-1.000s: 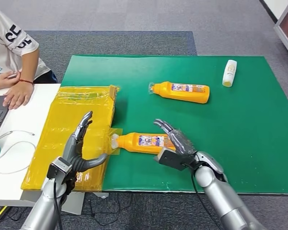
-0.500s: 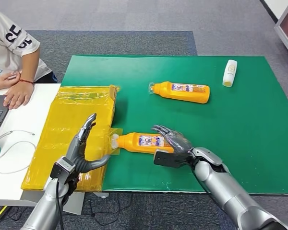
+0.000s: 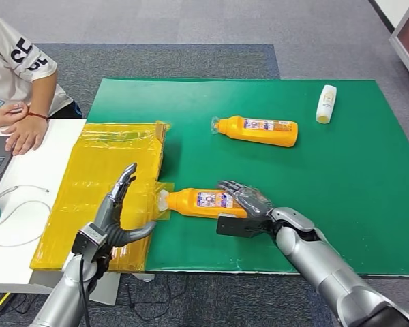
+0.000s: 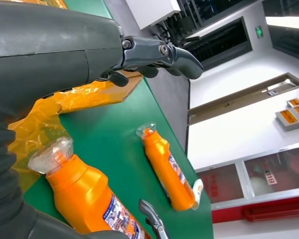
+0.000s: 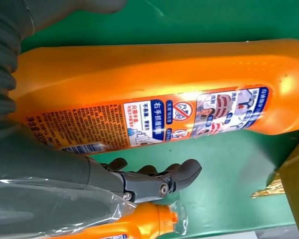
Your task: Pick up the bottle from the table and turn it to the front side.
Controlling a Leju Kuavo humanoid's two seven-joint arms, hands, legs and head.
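I am reaching: my right hand point(image 3: 246, 204), fingers apart and holding nothing, hovers over the base of the near bottle point(image 3: 205, 202) lying beside the yellow bag point(image 3: 104, 184). Next, close around it.

orange bottles: 2 point(image 3: 205, 202) point(image 3: 256, 130) | white bottle: 1 point(image 3: 326, 103) | yellow bag: 1 point(image 3: 104, 184)

1. Both arms are silver metal tubes with rounded, jointed segments.
2. The left robot hand point(image 3: 111, 211) has grey fingers, a thick grey thumb and a black block at the wrist; a thin black cable runs down its forearm.
3. The right robot hand point(image 3: 246, 206) has darker, glossy fingers and a flat black wrist block.
4. The wrist views show a grey ribbed cover and small screws at the finger pivots.
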